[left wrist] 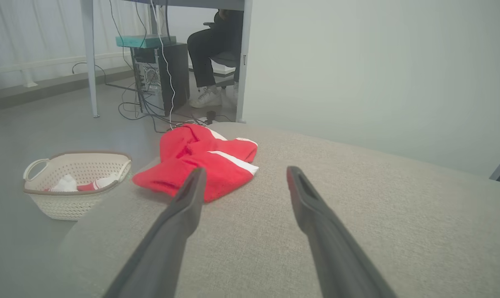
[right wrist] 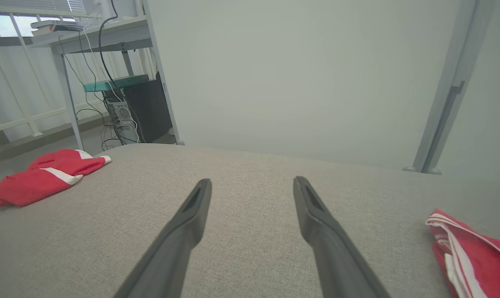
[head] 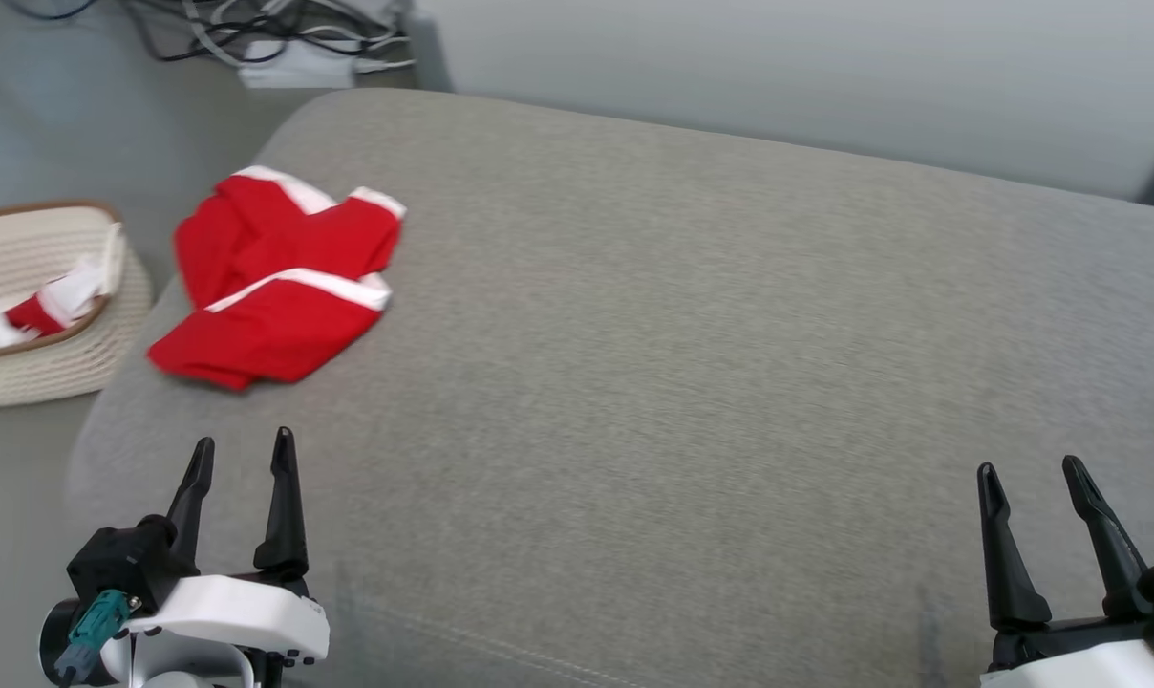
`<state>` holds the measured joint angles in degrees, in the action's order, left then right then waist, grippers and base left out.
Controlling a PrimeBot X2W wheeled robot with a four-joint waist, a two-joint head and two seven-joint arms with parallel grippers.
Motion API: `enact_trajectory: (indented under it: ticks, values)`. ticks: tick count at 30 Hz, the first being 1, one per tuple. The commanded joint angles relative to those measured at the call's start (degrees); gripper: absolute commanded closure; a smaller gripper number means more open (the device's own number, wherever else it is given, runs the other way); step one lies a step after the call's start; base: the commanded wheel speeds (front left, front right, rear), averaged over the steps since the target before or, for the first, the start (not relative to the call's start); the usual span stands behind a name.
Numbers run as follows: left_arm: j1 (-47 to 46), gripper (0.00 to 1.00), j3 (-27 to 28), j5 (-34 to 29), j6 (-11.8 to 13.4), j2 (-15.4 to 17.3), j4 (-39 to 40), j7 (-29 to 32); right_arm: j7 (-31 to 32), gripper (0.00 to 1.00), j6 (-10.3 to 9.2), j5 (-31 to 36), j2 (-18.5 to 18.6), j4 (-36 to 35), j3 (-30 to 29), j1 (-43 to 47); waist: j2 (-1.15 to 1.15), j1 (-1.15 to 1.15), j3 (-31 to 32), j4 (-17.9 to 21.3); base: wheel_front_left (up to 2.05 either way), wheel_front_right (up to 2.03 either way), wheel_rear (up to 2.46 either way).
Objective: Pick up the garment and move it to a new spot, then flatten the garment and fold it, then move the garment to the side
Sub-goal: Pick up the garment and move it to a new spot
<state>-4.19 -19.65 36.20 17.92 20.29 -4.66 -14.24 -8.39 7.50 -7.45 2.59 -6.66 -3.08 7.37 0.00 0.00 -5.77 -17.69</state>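
The left end effector and right end effector hover released above the grey cushion; the crumpled red-and-white garment lies ahead of the left one, apart.

From where I stand, the left jaws are two long, tapering black fingers on a black mount, set in a glossy white wrist shell with a teal connector plug at its side. The right jaws match, black over white.

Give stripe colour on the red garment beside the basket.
White, on the red fabric garment; head view is clearest.
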Motion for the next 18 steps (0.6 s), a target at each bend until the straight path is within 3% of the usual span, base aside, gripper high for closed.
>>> enact_trajectory:
  ticks: [1, 10, 18]
  values:
    - [-2.20, 0.00, 2.69, -0.53, -0.02, 0.70, 0.63, -0.73, 0.17, 0.00, -0.01, -0.14, 1.17, -1.62, 1.47, -1.69, 0.00, 0.00, 0.51, -5.13, 0.00, 0.00, 0.00]
    - [-1.43, 0.00, 4.97, -2.00, -0.75, -2.08, -0.70, -0.74, 0.33, 0.00, -0.01, -0.95, 1.20, -0.81, 1.70, -0.96, 0.00, 0.00, 2.00, -11.63, 0.00, 0.00, 0.00]
    - [-0.62, 0.00, 6.01, -3.39, -2.16, -2.68, -1.51, -0.75, 0.07, 0.00, -0.01, -1.44, 0.80, 0.06, 2.75, -0.71, 0.00, 0.00, 2.82, -12.88, 0.00, 0.00, 0.00]
